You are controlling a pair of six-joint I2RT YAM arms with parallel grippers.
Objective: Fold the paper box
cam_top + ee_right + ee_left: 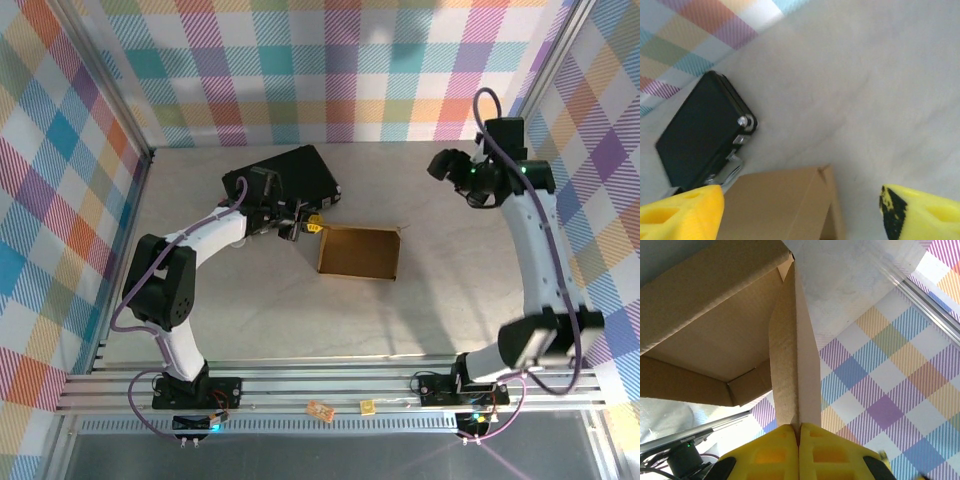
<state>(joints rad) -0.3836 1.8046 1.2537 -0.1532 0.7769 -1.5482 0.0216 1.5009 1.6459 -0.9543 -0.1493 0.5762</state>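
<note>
The box sits mid-table, walls half up, near the black case. Left gripper is clamped on its left wall, probably to hold that panel upright. Right gripper hangs wide open, well apart, gripping nothing.

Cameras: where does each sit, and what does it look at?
Top camera: above and behind, looking down at the table, box, black case and both arms.
Left wrist: looks along the shut left fingers pinching a box wall.
Right wrist: looks down past the open right fingers at the black case and box.
Shared: top and right wrist both show case and box.
</note>
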